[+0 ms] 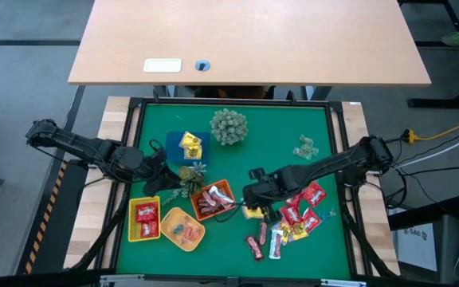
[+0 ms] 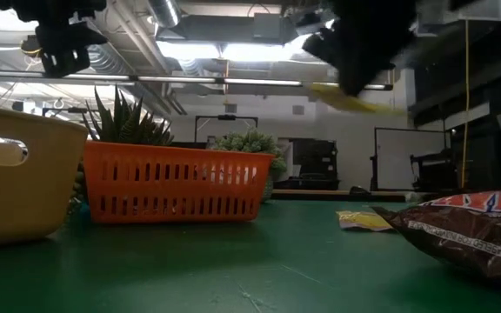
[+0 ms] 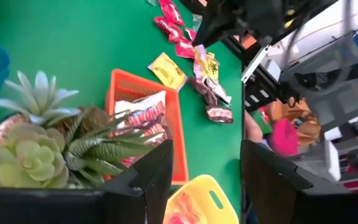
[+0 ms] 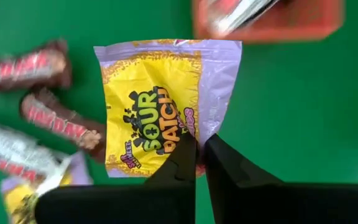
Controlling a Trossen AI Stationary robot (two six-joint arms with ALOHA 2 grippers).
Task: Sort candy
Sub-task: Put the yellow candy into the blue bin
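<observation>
Pinching a yellow candy packet [image 4: 157, 106] by its edge, my right gripper [image 4: 200, 149] holds it off the green mat [image 1: 277, 127], beside the orange tray [image 1: 213, 201] and above the loose candy pile [image 1: 293, 219]. My left gripper [image 3: 201, 162] hangs partly open and empty over the succulent plant [image 3: 36, 143] near the yellow tray [image 1: 182, 227]

Yellow-purple candy packet [image 4: 166, 102] pinched at edge, lifted off mat; brown bars [image 4: 23, 65] + red packets [image 1: 313, 194] loose nearby.

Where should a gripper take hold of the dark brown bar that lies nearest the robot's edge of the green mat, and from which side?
Probably across its narrow middle, from straight above: the dark brown bar lies flat on the green mat, long and slim, with bare mat on one side for a finger.
</observation>
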